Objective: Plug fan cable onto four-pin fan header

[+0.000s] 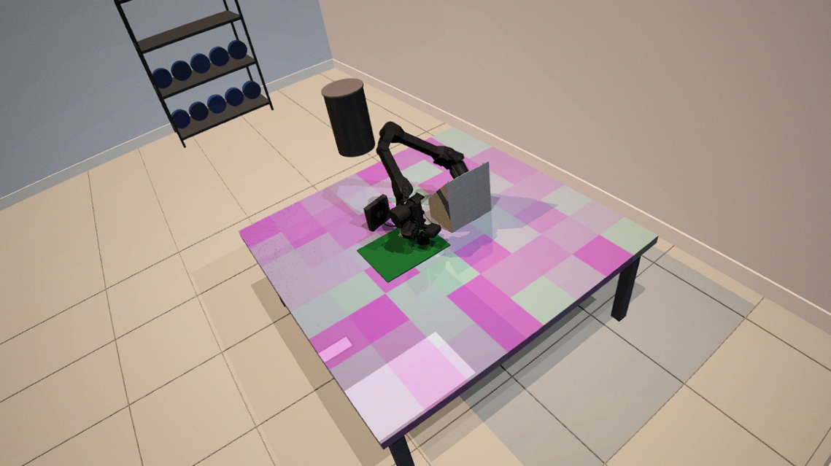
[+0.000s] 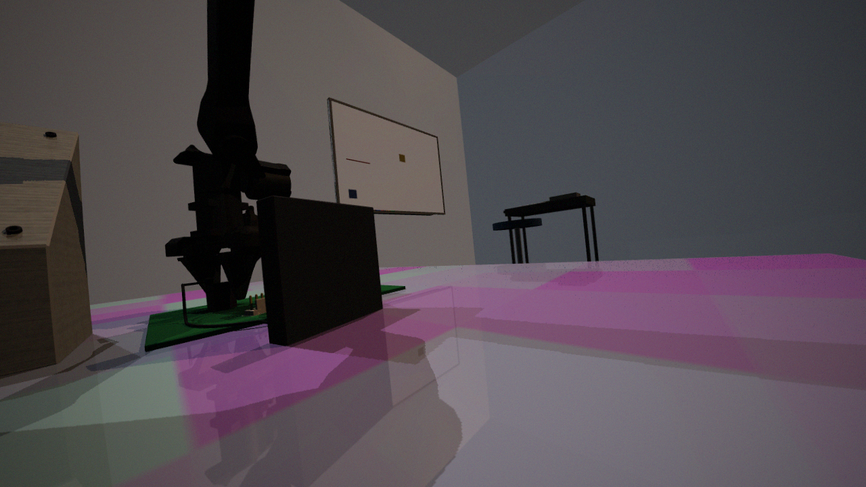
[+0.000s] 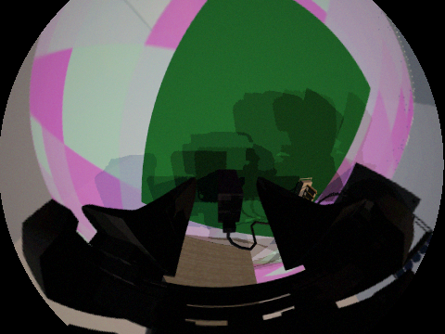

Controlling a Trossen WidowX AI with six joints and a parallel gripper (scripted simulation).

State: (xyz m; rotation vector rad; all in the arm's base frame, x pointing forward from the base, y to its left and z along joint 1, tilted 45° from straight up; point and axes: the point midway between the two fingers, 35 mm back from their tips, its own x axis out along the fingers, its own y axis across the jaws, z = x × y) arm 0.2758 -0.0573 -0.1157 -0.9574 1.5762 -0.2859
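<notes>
The green board (image 1: 386, 266) (image 2: 166, 334) (image 3: 232, 60) lies flat. The fan's black plug (image 3: 229, 204) stands on it, with the thin black cable (image 3: 241, 248) (image 2: 184, 308) leaving its near end. My gripper (image 3: 227, 182) (image 2: 222, 295) points down, low over the board. It is partly open, its fingers on either side of the plug, with a gap at each side in the wrist view. The pale four-pin header (image 3: 307, 190) (image 2: 257, 305) is right of the fingers in the wrist view. The black fan (image 1: 376, 212) (image 2: 321, 272) (image 3: 381, 186) stands upright beside the board. The top view hides the plug behind the gripper.
A wooden block with a slanted face (image 2: 33, 296) (image 3: 213, 264) stands close to the board, and its grey side (image 1: 470, 198) faces the top view. The arm reaches over from behind it. A dark bin and a shelf stand on the floor beyond the table.
</notes>
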